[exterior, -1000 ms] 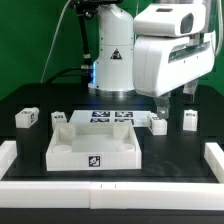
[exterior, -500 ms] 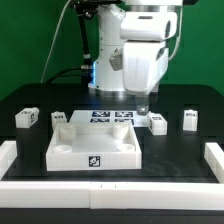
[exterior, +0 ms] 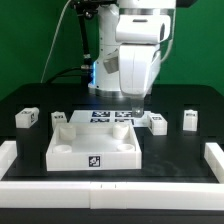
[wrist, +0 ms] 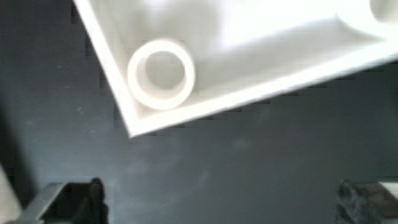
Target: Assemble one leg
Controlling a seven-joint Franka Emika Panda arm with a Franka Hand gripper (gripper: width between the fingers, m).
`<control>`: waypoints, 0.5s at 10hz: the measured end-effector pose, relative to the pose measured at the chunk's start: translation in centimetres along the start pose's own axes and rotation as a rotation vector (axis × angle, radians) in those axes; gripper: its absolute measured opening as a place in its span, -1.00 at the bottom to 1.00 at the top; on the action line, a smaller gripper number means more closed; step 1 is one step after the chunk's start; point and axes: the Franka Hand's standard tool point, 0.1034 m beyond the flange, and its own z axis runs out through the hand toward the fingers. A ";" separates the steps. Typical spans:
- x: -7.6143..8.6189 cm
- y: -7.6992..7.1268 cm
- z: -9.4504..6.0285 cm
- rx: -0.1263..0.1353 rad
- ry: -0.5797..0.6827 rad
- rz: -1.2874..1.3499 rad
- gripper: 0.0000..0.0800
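Note:
My gripper hangs over the table just right of the large white tray-like piece. It is open and empty. In the wrist view its fingertips stand wide apart over the dark table, midway point, with the piece's corner and a round socket beyond them. Several small white legs stand on the table. One leg is just to the exterior view's right of the gripper and another is farther right. Two legs stand at the left.
The marker board lies behind the tray-like piece, under the arm. A white rail borders the table at the sides and front. The robot's base stands at the back.
The arm has swung toward the exterior view's left, from above the right-hand legs to over the table just right of the tray-like piece. The parts have not moved.

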 end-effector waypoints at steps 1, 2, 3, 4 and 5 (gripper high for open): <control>-1.6 -1.8 1.2 0.004 0.003 -0.091 0.63; -2.9 -2.9 1.9 0.023 0.000 -0.156 0.63; -4.2 -3.3 2.3 0.034 -0.009 -0.200 0.63; -5.2 -3.6 2.7 0.045 -0.011 -0.185 0.63; -5.0 -3.5 2.6 0.043 -0.011 -0.178 0.63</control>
